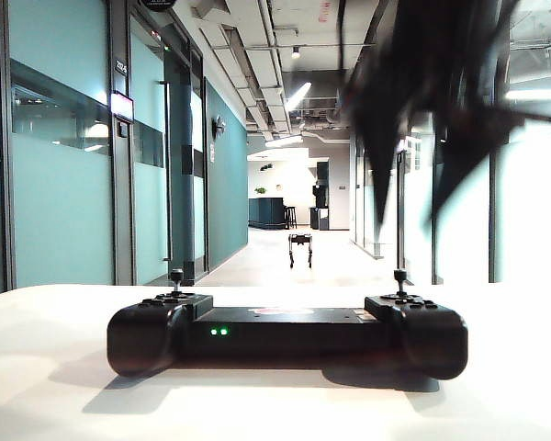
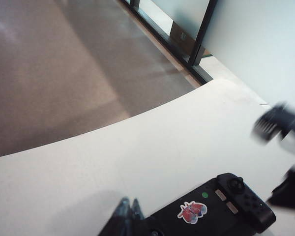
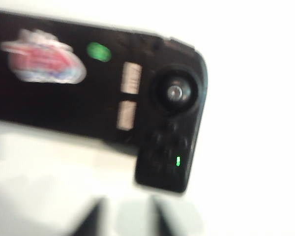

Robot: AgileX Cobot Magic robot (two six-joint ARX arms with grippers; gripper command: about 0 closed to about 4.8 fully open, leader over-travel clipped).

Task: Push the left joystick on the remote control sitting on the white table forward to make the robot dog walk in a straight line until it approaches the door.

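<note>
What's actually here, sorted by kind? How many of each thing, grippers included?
Remote control: 1
Thumbsticks on it: 2
White table: 1
Robot dog, down the corridor: 1
Grippers: 2, the left gripper raised high above the table, the right gripper above the remote's right end
Total: 7

Right gripper [image 3: 123, 216]: 2 dark, pointed fingertips [image 3: 93, 219], tapering to narrow tips, heavily blurred in the right wrist view; in the exterior view the same arm appears upper right as a black, motion-smeared mass ending in 2 long wedge-shaped fingers. Left gripper [image 2: 129, 212]: 2 black fingertips with a faintly ridged, slightly glossy surface, tips close together. No cables, screws or markings can be made out on either gripper; blur hides finer detail.
</note>
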